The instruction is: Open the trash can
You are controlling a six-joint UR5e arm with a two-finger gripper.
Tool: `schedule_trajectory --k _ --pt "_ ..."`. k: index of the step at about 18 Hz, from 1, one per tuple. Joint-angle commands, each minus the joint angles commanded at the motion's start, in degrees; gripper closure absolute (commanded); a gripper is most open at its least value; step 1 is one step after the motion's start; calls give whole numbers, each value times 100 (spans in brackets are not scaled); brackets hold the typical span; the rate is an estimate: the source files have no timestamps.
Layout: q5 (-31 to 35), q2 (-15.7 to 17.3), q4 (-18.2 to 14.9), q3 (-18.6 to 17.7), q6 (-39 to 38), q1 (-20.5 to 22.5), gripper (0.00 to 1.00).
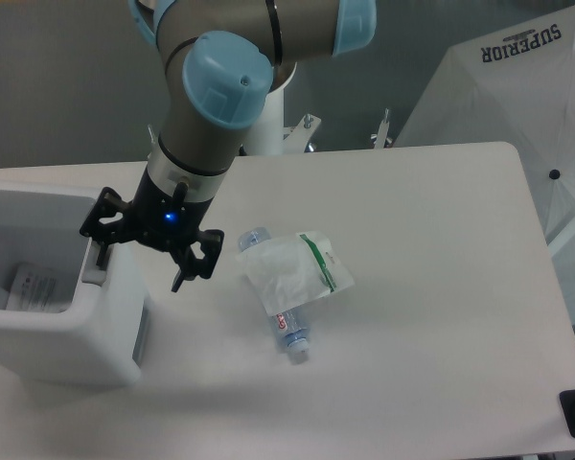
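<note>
Trash can (72,335) at left table (441,316) edge, interior exposed. Gripper (139,264) fingers spread, one over grey tab. Bottle (286,329) under plastic bag (292,271) just right.

White boxy trash can (72,331) at table's left edge, lid open, something pale, perhaps paper, inside

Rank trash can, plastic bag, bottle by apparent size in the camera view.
1. trash can, by far the largest, though cut off by the left edge.
2. plastic bag.
3. bottle: smallest showing, but the bag covers its middle, so bag versus bottle is unsure.
</note>
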Motion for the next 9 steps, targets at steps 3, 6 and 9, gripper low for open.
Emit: schedule_trajectory --k 3,6,9 --pt "0 26 122 9 62 9 0" --pt "0 44 491 -8 70 44 0" --pt "9 122 782 -35 79 245 0"
